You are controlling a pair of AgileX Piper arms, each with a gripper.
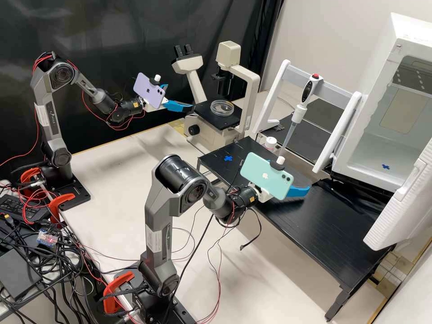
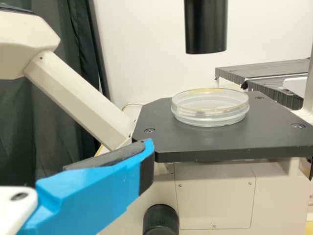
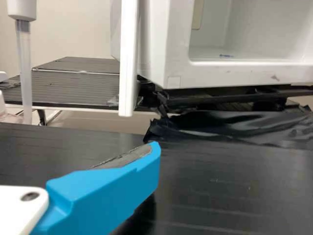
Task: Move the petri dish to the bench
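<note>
Petri dish (image 1: 222, 108): clear, round, shallow, lidded; flat on black microscope stage (image 1: 207, 112), toward high view's far edge | left gripper (image 1: 179, 96): fingers spread apart, holding nothing | right gripper (image 1: 298, 191): fingers parted, holding nothing | white labels (image 1: 154, 241) on both arms, print too small to read

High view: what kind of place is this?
Most likely a laboratory: there's a microscope with a lidded petri dish on its stage, plus a pipette beside the bench's equipment.
</note>
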